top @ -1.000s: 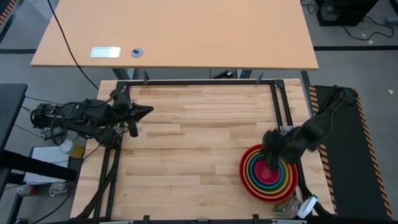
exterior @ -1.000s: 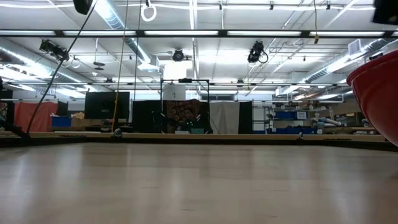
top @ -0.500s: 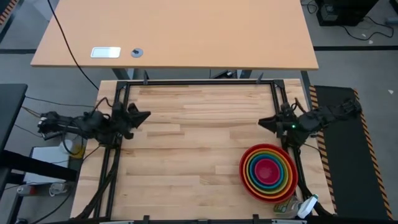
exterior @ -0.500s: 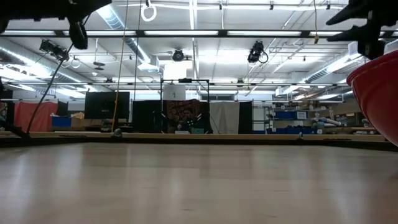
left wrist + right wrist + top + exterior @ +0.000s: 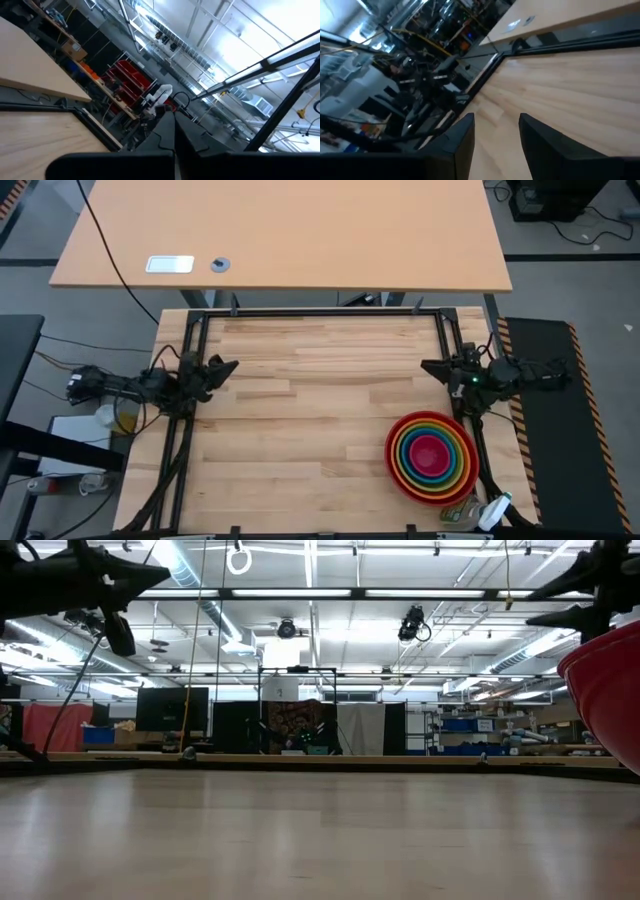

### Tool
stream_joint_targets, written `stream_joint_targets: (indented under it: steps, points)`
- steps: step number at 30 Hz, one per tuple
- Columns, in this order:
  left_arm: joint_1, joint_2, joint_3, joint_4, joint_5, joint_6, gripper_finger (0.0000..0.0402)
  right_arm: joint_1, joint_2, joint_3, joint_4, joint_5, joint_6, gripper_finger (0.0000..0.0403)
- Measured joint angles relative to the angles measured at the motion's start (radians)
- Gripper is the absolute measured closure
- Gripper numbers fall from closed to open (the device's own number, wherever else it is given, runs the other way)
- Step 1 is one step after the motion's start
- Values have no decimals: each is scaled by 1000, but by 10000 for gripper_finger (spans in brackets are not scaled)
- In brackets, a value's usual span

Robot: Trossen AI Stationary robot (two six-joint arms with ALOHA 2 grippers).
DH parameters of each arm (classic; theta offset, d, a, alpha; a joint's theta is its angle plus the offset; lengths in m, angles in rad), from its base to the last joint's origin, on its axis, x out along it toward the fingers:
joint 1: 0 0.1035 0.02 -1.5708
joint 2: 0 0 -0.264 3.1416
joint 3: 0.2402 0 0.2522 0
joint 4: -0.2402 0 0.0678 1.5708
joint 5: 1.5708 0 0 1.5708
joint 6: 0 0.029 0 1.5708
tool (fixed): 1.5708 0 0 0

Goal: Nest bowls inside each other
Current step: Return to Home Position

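The bowls (image 5: 432, 457) stand nested in one stack at the table's near right: red outermost, then orange, lime green and blue, with magenta pink in the middle. The red bowl rests by its base on the wood; in the low view its wall (image 5: 607, 705) shows at the right edge. My right gripper (image 5: 430, 367) hovers open at the table's right edge, beyond the stack and clear of it; the right wrist view shows its gap (image 5: 496, 136) with nothing in it. My left gripper (image 5: 227, 366) is shut and bare at the left edge (image 5: 175, 142).
A black frame rail (image 5: 320, 313) runs around the wooden table top. A light desk (image 5: 290, 240) stands past the far edge. A white object (image 5: 495, 511) lies off the near right corner, and a bottle (image 5: 121, 418) off the left side.
My right gripper has left its place over the nested bowls and drawn back toward the table's far right edge, turning level. My left gripper has pulled a little toward the left edge and sunk lower. The bowl stack has stayed where it was.
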Motion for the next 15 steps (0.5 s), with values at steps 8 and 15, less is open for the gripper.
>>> stream_joint_targets:
  steps: [8,15]
  points:
    - [6,2,0,1,34,-16,398,-29,-13,-21,-76,24,12,247]
    - [6,2,0,-25,40,-66,398,-71,-9,-30,59,92,-51,262]
